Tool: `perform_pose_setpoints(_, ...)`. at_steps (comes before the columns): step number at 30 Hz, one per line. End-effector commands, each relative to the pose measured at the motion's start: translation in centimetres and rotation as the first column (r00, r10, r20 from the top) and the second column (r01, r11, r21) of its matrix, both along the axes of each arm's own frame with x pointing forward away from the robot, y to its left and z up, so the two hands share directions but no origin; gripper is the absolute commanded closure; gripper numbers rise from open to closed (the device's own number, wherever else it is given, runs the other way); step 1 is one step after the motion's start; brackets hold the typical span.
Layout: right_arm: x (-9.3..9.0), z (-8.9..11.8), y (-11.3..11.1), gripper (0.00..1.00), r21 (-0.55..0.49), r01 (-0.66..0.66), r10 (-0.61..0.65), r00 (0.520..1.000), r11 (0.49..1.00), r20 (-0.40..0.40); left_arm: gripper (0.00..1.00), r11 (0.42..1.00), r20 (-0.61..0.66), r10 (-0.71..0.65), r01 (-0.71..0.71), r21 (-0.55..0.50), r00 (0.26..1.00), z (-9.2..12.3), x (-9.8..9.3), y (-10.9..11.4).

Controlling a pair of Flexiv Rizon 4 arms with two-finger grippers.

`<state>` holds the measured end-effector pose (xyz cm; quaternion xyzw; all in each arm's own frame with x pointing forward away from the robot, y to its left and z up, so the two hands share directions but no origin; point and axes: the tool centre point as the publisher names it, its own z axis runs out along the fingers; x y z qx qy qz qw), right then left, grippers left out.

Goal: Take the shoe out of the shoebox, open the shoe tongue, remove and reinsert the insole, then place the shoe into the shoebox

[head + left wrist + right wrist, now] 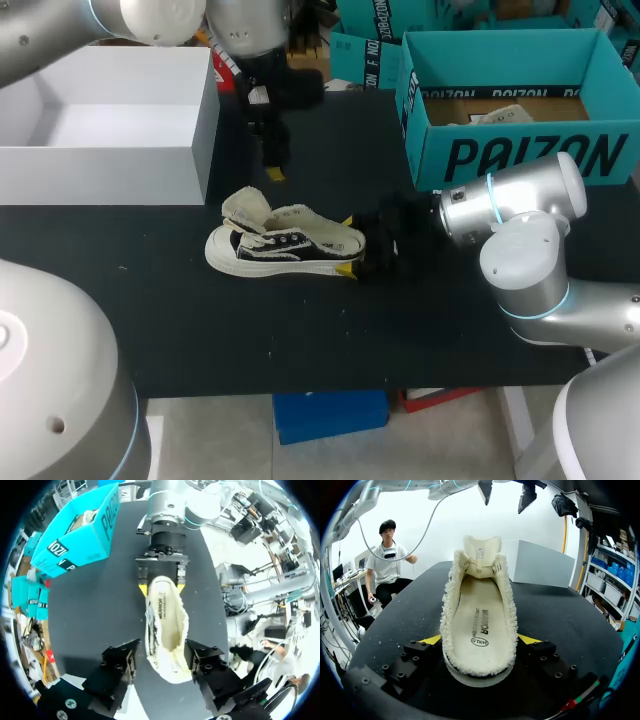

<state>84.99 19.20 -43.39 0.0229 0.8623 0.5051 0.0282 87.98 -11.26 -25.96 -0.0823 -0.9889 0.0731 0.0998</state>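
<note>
note that the shoe [285, 245] lies on its sole on the black table [300, 340], outside the teal shoebox [520, 155], which stands at 2 o'clock from it in the head view. the shoe's long axis runs 3 to 9 o'clock, heel at 3, toe at 9. your right gripper [350, 243] is clamped on the heel, a yellow tip pressed to each side of it. your left gripper [273, 165] hangs at 12 o'clock from the shoe, fingers spread wide with nothing between them. in its wrist view it looks straight down into the shoe. the tongue [247, 210] is folded forward over the toe and the insole [479, 615] lies flat inside, heel end nearest the right gripper. judgement: with the right arm holding the heel, the free left arm is the one to work the insole, and it must come down along the shoe's long axis into the opening. there is print on the insole and large lettering on the shoebox side, legible but not transcribed here. a white box [100, 160] stands at 10 o'clock.
</note>
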Motion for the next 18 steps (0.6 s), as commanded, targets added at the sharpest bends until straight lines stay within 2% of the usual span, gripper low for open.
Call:
perform_pose_setpoints(1,0.0,-0.2,0.0,1.0,-0.001,0.001,-0.001,1.0,1.0,-0.001,1.0,0.999,-0.055,-0.041,0.042,0.015,0.998,0.1,0.7,-0.3)
perform_pose_setpoints(11,0.0,-0.2,0.0,1.0,-0.001,0.001,-0.001,1.0,1.0,-0.001,1.0,0.999,-0.055,-0.041,0.042,0.015,0.998,0.1,0.7,-0.3)
perform_pose_setpoints(18,0.0,-0.2,0.0,1.0,-0.001,0.001,-0.001,1.0,1.0,-0.001,1.0,0.999,-0.014,-0.016,0.015,-0.033,1.0,-0.6,-0.7,0.3)
